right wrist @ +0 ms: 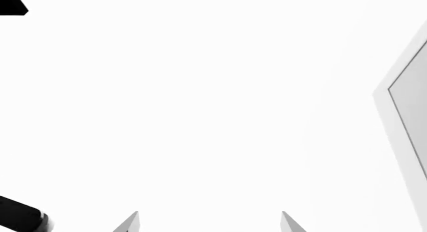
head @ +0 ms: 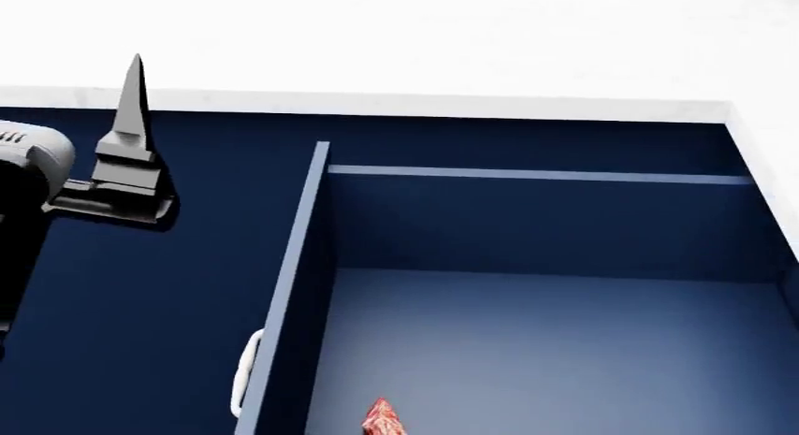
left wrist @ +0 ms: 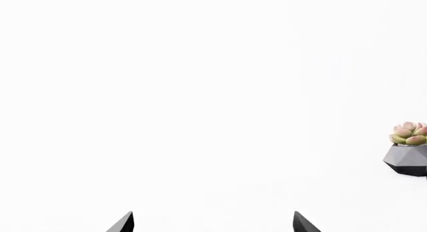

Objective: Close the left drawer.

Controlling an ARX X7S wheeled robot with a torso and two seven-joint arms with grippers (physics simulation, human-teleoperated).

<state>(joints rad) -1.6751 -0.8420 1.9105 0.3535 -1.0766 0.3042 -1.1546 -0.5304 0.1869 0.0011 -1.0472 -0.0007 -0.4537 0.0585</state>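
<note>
1. Well, in the head view the wide navy-blue box drawer (head: 537, 295) stands pulled far out. You can see its thin lighter blue walls and its blue floor.
2. Its flat front runs down the middle of the head view, and the white curved handle (head: 247, 371) sticks out on the side toward the left arm.
3. A small red crinkly thing (head: 384, 419) lies on the drawer floor, close to the front (it is cut off at the edge, so I cannot tell what it is).
4. Behind the drawer there is a white stone surface (head: 374, 105) with a pale edge.
5. The left gripper (head: 135, 126) is up in front of the dark blue cupboard, beside the drawer's front and well apart from the handle. Its grey pointed finger (head: 133, 98) points up toward the white surface.
6. In the left wrist view, two dark fingers (left wrist: 123, 223) show wide apart with nothing between them.
7. That same view shows a little pink and green plant in a grey pot with flat sides (left wrist: 408, 154) against white.
8. In the right wrist view, the right gripper (right wrist: 209, 223) has its pale fingers (right wrist: 129, 223) wide apart too, holding nothing.
9. A white frame with a grey panel (right wrist: 405, 122) shows at one side there.
</note>
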